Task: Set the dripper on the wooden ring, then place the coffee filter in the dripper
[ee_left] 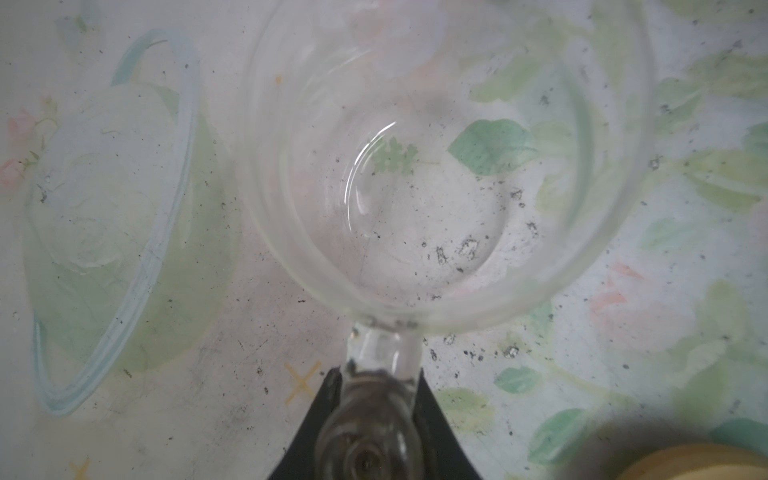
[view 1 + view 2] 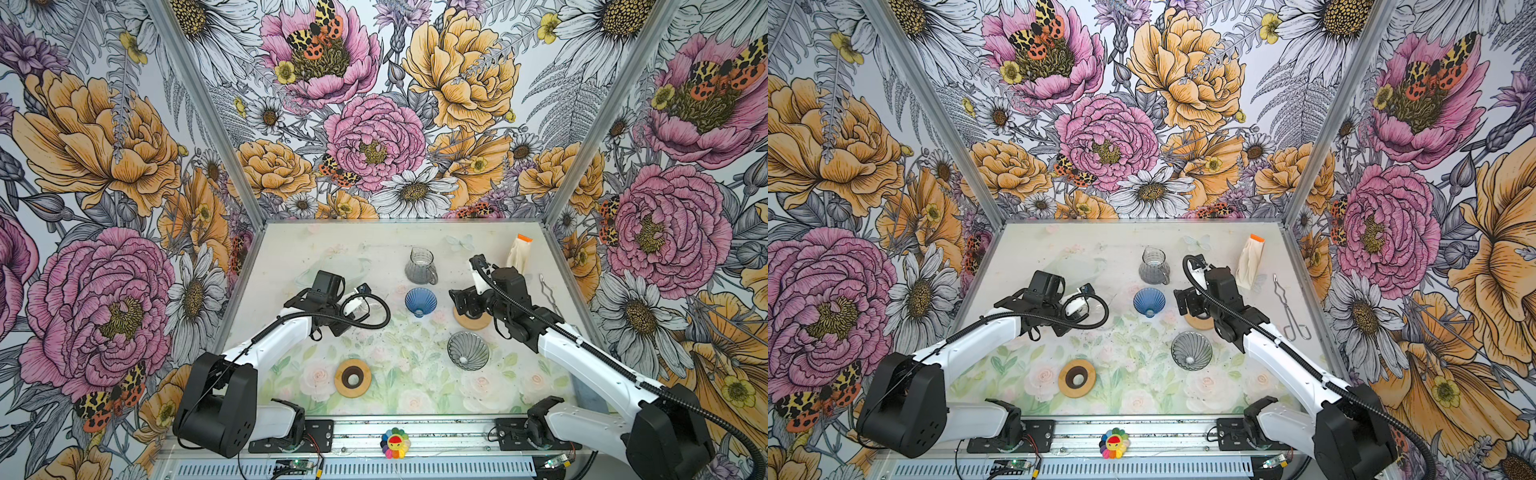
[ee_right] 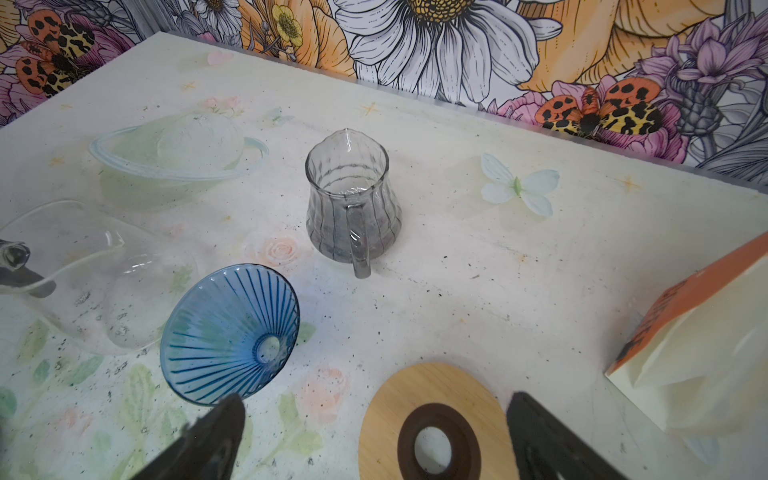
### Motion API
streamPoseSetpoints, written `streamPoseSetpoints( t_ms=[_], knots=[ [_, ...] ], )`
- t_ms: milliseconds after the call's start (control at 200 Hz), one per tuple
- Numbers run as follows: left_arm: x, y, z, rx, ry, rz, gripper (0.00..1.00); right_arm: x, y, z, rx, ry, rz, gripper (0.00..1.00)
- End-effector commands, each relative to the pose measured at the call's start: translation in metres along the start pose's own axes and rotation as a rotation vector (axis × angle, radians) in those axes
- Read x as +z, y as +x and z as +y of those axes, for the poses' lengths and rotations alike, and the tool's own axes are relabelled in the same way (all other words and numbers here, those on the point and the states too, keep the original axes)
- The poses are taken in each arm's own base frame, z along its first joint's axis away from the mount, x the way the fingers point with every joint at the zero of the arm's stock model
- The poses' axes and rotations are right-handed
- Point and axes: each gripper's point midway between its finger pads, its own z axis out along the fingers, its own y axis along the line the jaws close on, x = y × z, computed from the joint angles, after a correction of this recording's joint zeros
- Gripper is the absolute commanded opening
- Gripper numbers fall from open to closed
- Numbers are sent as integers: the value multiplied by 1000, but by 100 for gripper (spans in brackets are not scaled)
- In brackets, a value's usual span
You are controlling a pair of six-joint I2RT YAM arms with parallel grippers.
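Your right gripper [image 2: 456,302] is gaping, empty. The coffee filter pack [image 2: 518,255] is sitting apart at its two o'clock, the blue dripper [image 2: 420,302] at nine. Your left gripper [image 1: 378,372] is clasping the clear glass vessel [image 1: 316,266] by its handle.

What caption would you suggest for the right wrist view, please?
Open right gripper above a wooden ring, facing a blue dripper, grey jug and filter pack on the table.

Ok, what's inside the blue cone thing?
Nothing. The blue dripper stands upright: only its ribs and the hole at its narrow end show. No filter is in it. A right finger hides a bit of its rim.
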Motion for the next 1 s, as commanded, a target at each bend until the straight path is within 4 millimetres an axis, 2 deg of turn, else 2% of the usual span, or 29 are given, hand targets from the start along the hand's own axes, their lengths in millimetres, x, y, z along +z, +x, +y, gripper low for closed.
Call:
streamPoseSetpoints(
  t_ms=[0, 235, 465, 676, 826, 996],
  knots=[
    [1, -4, 2, -22, -16, -10, 31, -5, -11, 2, -13, 0, -51, 99],
    [-2, -8, 8, -61, -26, -23, 41, -7, -14, 3, -16, -3, -59, 99],
    [-27, -25, 19, -97, -64, -117, 56, -7, -15, 7, -18, -20, -61, 100],
    [-71, -42, 34, -170, -132, -255, 63, -12, -22, 11, -19, -40, -81, 100],
    [-113, -49, 52, -295, -232, -346, 79, -14, -27, 15, -24, -54, -91, 99],
    [-153, -53, 50, -428, -247, -412, 83, -18, -28, 23, -35, -81, -85, 99]
  ],
)
